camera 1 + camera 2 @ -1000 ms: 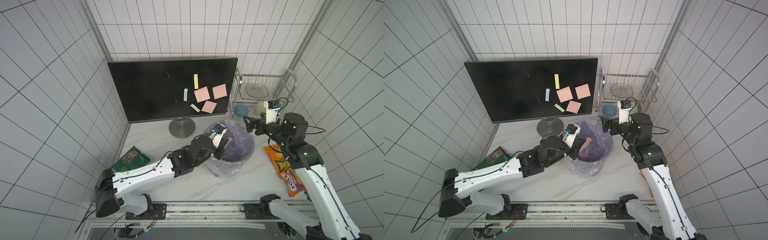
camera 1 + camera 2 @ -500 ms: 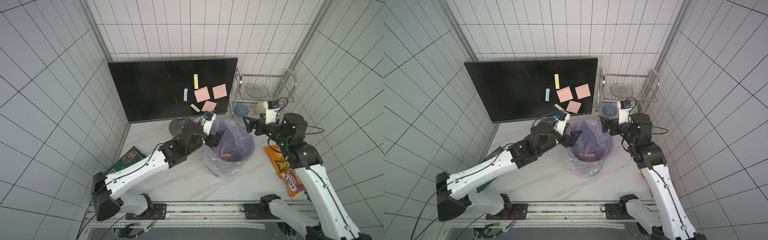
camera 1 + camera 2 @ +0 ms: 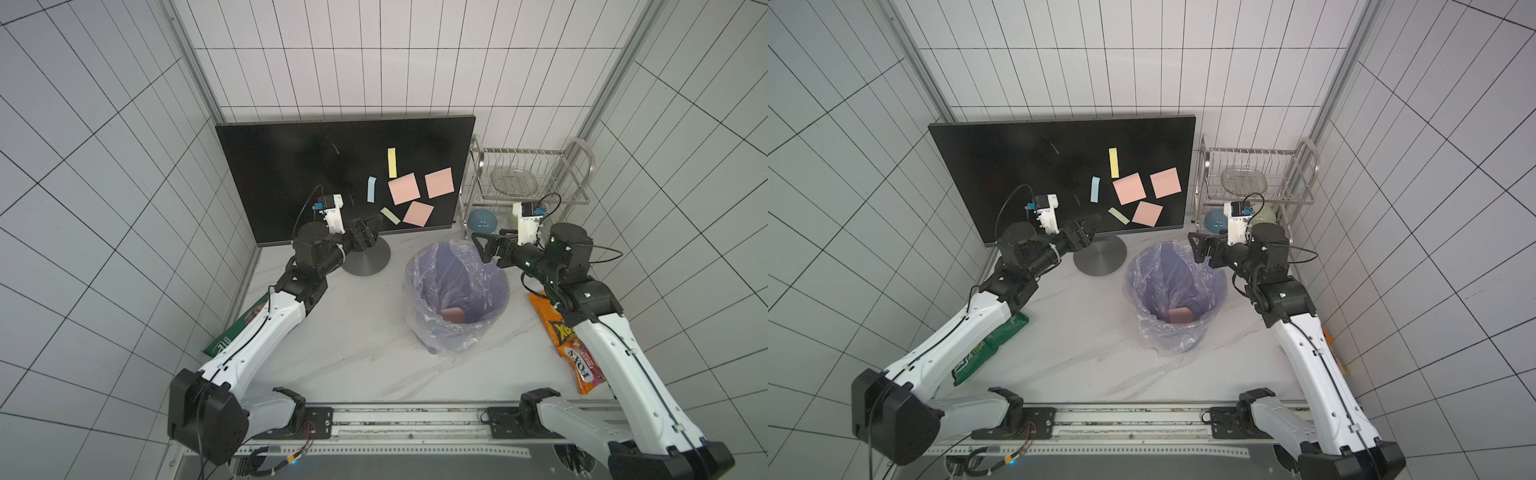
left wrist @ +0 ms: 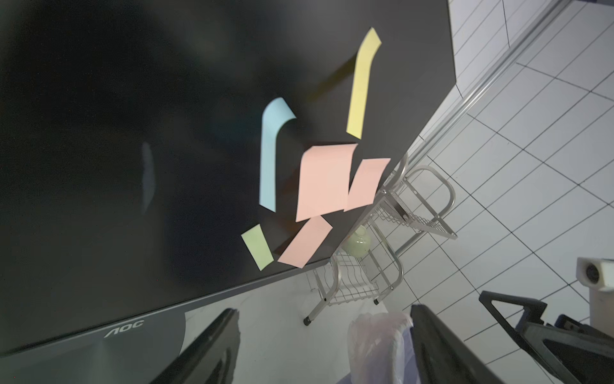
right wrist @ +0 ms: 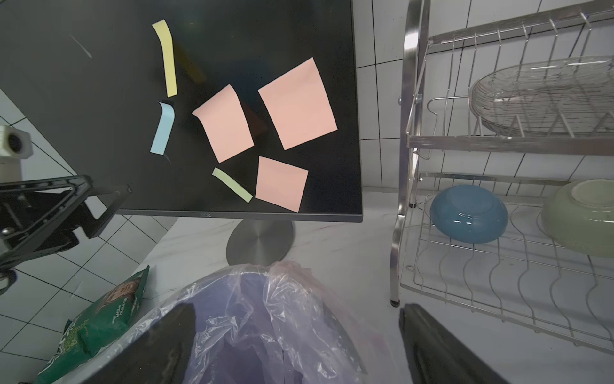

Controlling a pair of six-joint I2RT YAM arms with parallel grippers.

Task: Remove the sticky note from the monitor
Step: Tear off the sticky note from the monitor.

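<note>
A black monitor [image 3: 291, 174] stood along the tabletop's [image 3: 353, 340] back edge, nearer the back left corner, on a round grey base [image 3: 365, 259]. Six sticky notes clung to the lower right part of its screen: a yellow strip [image 3: 392, 162], a blue strip [image 3: 371, 189], a green strip [image 3: 390, 215] and three pink squares [image 3: 404, 188]. The strips' ends curled away from the glass.

The left gripper [image 3: 372, 226] hovered in front of the screen's lower edge, above the base and just left of the green strip. Its jaws were apart, with nothing between them in the left wrist view. It touched no note.

The right gripper [image 3: 482, 247] hung over the back right rim of a bin [image 3: 500, 286], with its jaws spread wide and empty. The bin was purple with a clear liner and stood mid-tabletop, toward the right edge. At its bottom lay what looked like a pink note [image 3: 453, 314].

A wire rack [image 3: 528, 153] filled the back right corner, with a blue bowl [image 3: 482, 220] and a green bowl [image 5: 581, 216] upside down on its lower shelf. Orange snack bags [image 3: 561, 332] lay along the right edge, and a green bag [image 3: 988, 345] along the left edge.
</note>
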